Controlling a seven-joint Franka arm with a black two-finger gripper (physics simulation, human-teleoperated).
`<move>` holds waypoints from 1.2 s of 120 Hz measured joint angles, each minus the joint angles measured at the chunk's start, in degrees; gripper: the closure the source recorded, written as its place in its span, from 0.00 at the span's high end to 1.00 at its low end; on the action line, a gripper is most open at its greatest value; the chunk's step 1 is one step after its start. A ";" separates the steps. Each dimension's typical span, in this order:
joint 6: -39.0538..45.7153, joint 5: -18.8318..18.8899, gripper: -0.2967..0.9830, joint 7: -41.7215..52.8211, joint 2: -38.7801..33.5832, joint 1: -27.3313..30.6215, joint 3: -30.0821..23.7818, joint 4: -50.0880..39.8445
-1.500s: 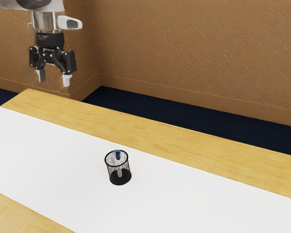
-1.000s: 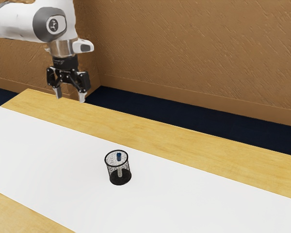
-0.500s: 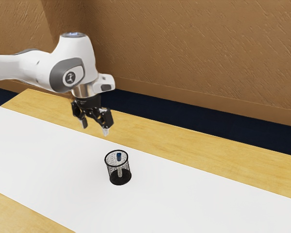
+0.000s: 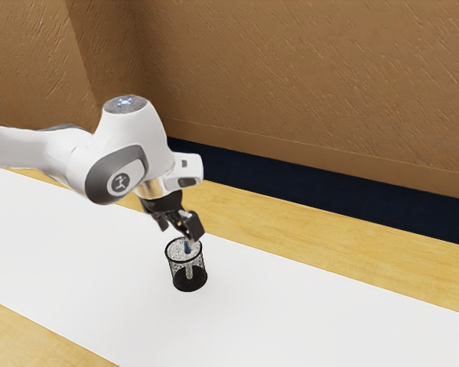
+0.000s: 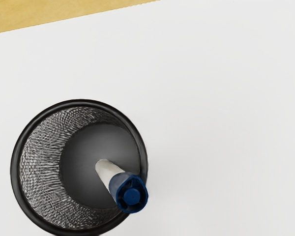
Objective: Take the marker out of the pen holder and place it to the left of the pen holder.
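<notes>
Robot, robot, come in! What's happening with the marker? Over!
End effector open, at the top of the pen holder. Marker tilted inside, blue cap up, not gripped. Holder's rim close by cap, might get in the way.

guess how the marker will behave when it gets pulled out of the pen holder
The marker looks straight and rigid, so it should lift without bending. Its rounded barrel may roll once laid flat. It leans toward the rim of the pen holder, so a sideways pull could drag or tip that.
</notes>
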 joint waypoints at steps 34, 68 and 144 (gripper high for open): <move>2.77 -0.96 0.77 0.44 3.37 0.37 0.01 -1.30; 0.79 -0.99 0.72 0.73 5.79 -0.62 1.70 2.10; 0.02 -0.79 0.23 1.04 7.22 2.22 2.00 3.26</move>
